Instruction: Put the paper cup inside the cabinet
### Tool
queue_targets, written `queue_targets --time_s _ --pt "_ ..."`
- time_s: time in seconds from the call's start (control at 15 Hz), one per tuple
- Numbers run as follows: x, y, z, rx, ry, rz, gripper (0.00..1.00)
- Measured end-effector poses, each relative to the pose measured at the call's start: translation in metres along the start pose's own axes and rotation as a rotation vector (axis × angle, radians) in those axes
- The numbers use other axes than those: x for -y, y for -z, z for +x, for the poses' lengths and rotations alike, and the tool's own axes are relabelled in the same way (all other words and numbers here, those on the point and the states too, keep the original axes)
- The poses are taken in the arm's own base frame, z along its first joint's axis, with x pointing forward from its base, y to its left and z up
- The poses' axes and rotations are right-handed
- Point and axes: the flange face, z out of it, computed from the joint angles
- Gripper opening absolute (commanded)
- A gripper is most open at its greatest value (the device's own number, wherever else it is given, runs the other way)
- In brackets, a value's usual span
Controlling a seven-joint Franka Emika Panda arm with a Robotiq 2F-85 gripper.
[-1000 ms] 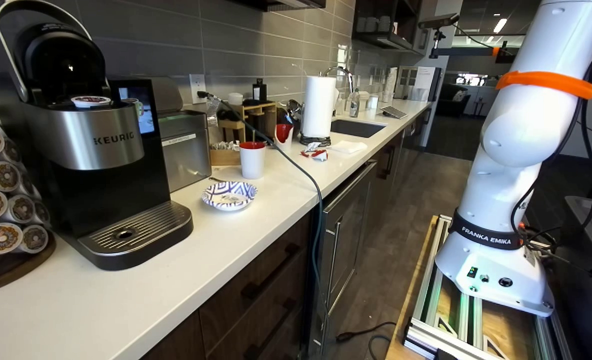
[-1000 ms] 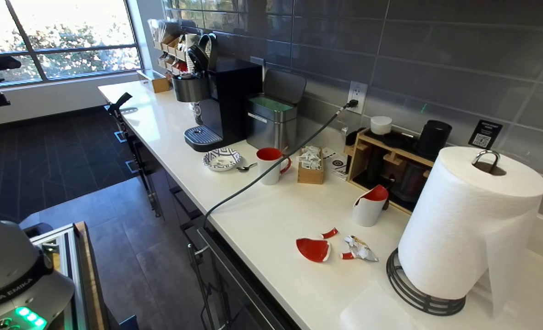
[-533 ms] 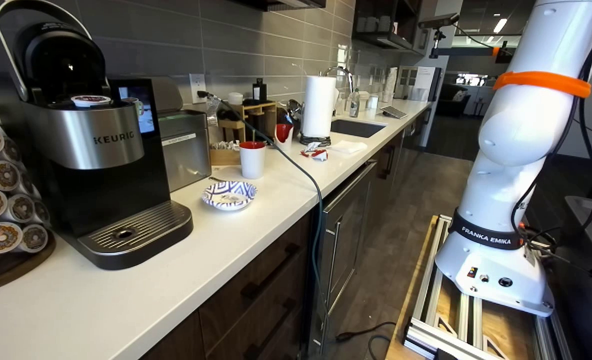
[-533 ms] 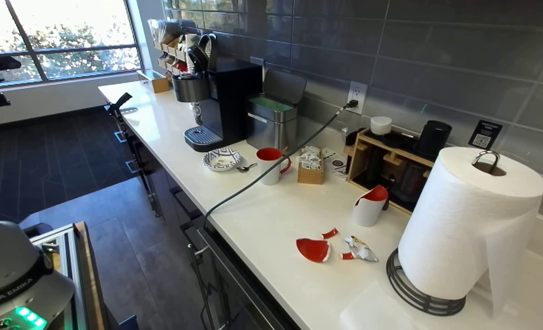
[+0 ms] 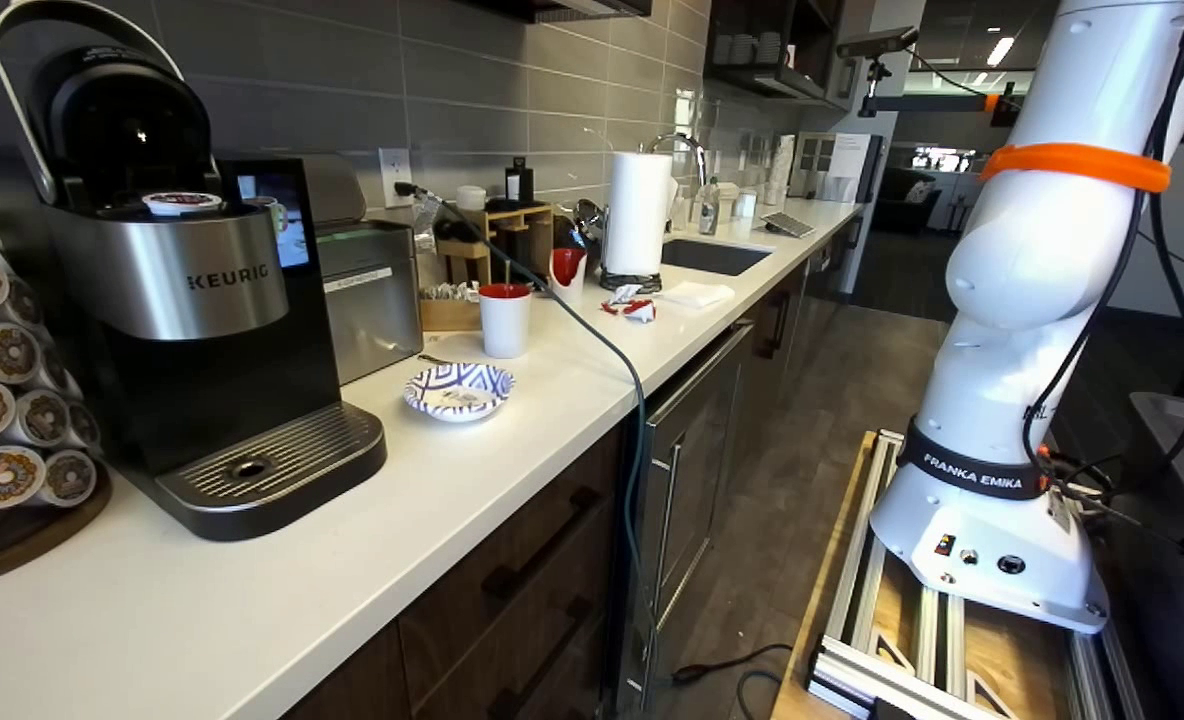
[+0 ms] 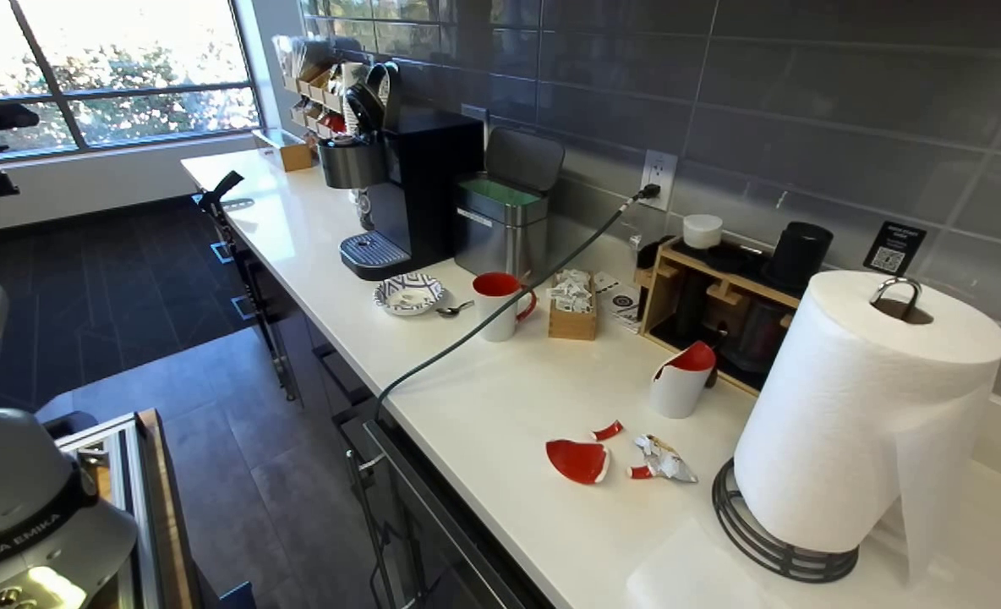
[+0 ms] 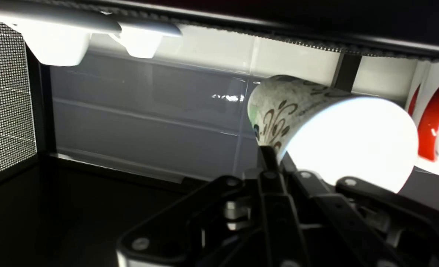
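Observation:
The paper cup (image 7: 275,111) shows in the wrist view, pale with a brown leaf pattern and a glaring white open mouth. It lies tilted across the picture. My gripper (image 7: 279,157) is shut on the cup's wall near the rim, one finger outside and one inside. The cabinet shows around it as black framing and a mesh panel (image 7: 4,100), with grey tile behind. The wrist picture seems upside down, as cups hang from the top. In both exterior views only the arm (image 5: 1032,280) (image 6: 10,491) shows; the gripper and paper cup are out of view.
White cups (image 7: 58,42) on saucers stand on the cabinet's shelf edge side (image 7: 241,16). A red-and-white mug (image 7: 432,122) is close beside the paper cup. On the counter stand a coffee machine (image 5: 202,270), a mug (image 6: 492,309), a broken mug (image 6: 678,389) and paper towels (image 6: 872,414).
The arm's upper part has shifted slightly left in an exterior view and slightly right in an exterior view from another place. Objects on the counter have not moved.

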Motion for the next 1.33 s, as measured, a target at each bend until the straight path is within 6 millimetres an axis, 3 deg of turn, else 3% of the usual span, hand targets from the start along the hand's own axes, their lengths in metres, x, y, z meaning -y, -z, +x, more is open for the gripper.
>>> queue_targets --time_s 1.33 --pt "0.033 -0.001 0.000 -0.018 0.153 0.040 0.01"
